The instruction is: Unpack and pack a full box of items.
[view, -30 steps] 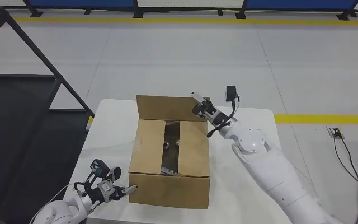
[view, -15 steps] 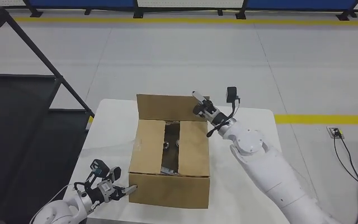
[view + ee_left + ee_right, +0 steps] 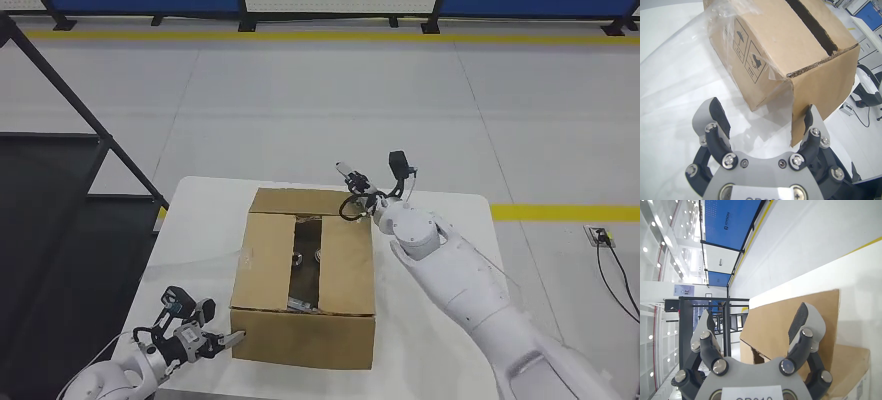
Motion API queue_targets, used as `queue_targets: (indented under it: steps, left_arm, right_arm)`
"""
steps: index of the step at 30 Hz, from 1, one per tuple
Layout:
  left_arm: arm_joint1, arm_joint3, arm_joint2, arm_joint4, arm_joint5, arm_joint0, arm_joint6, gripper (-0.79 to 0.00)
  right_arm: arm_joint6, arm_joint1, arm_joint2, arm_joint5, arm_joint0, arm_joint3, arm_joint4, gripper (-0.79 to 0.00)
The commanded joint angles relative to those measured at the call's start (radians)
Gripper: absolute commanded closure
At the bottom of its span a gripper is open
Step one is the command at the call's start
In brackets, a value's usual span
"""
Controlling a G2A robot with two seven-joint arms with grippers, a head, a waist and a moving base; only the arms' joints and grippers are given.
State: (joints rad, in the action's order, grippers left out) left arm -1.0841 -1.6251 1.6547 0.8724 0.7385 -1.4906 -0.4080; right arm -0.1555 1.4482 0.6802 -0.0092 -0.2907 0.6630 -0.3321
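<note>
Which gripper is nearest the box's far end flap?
The right gripper, open at the far flap; the left gripper, also open, sits at the box's near corner instead.

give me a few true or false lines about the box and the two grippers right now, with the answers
1. The box stands on the white table. True.
2. The box's top flaps meet with no opening between them. False: a dark gap runs between the two flaps.
3. The left gripper is open, close to a lower corner of the box. True.
4. The right gripper is shut on an item lifted out of the box. False: it is open and holds nothing, by the box's far flap.
5. Loose clear tape hangs on the box's side. True.
</note>
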Motion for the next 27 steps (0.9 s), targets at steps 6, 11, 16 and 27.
queue_targets:
  steps: [6,11,16,27]
  left_arm:
    - [0.005,-0.006,0.002,-0.014,0.002,-0.004,0.014,-0.785]
    - [0.012,-0.06,0.066,-0.044,0.009,-0.039,0.075,-0.785]
    - [0.017,-0.099,0.134,-0.118,-0.011,-0.073,0.119,-0.785]
    - [0.022,-0.112,0.166,-0.165,-0.02,-0.106,0.138,-0.785]
  right_arm:
    - [-0.056,0.026,0.035,-0.197,0.002,-0.042,-0.051,-0.785]
    - [-0.334,-0.004,0.069,-0.309,-0.043,0.056,-0.039,-0.785]
    - [-0.491,-0.031,0.069,-0.216,-0.107,0.206,0.049,-0.785]
    - [-0.516,-0.016,0.014,0.01,-0.15,0.316,0.165,-0.785]
